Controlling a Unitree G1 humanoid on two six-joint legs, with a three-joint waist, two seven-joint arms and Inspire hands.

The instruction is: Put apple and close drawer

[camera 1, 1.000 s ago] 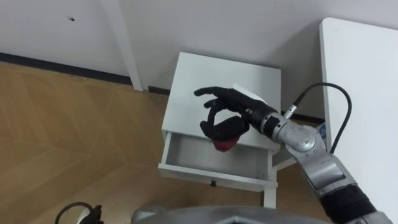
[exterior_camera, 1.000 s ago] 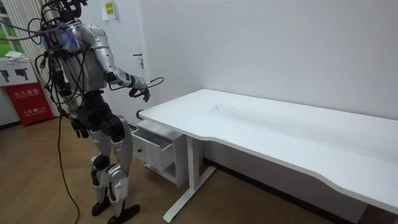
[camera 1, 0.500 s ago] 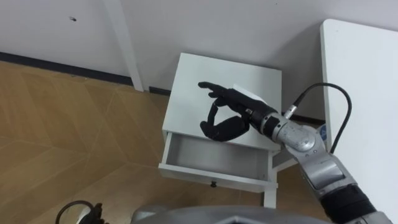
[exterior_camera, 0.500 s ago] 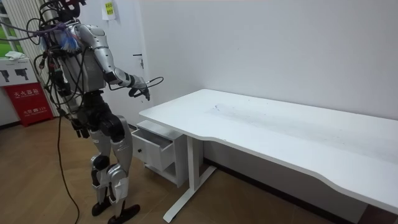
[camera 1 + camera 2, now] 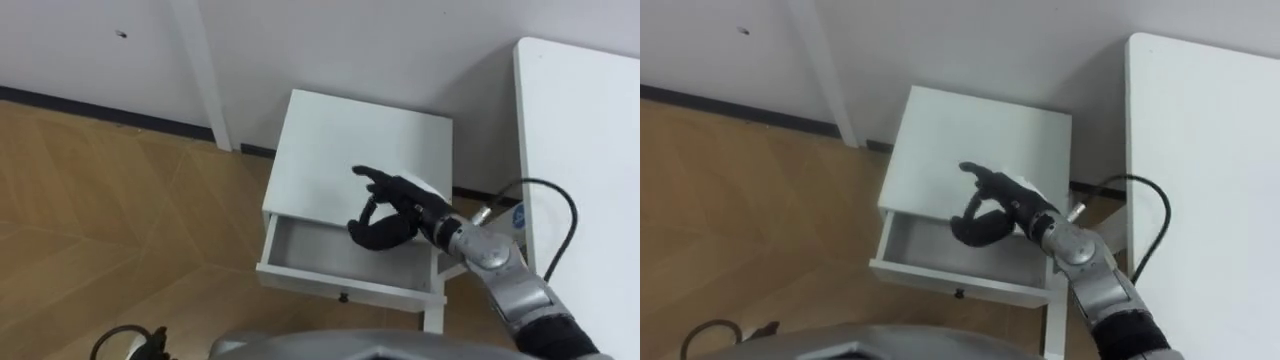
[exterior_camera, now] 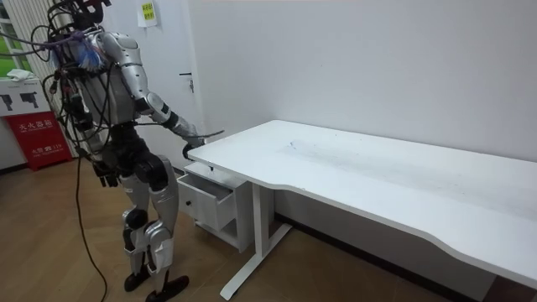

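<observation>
A white nightstand [image 5: 330,140] stands by the wall with its top drawer [image 5: 340,258] pulled open toward me. My right hand [image 5: 388,222] hovers over the drawer's back right part, fingers loosely bent downward and one pointing up and left, with nothing seen in them. No apple shows; the part of the drawer beneath the hand is hidden. In the room view I stand upright facing the nightstand, right hand [image 6: 195,143] stretched low over it next to the desk's corner. My left hand [image 6: 104,174] hangs by my hip.
A large white desk [image 5: 590,150] borders the nightstand on my right, with its leg [image 6: 262,222] just beside the drawer. The white wall [image 5: 330,40] and a door frame [image 5: 200,70] rise behind the nightstand. Wooden floor [image 5: 110,220] lies open to my left.
A red apple showed under my right hand one second ago and is no longer visible. The hand has since dropped lower and moved right, closer to the drawer.
</observation>
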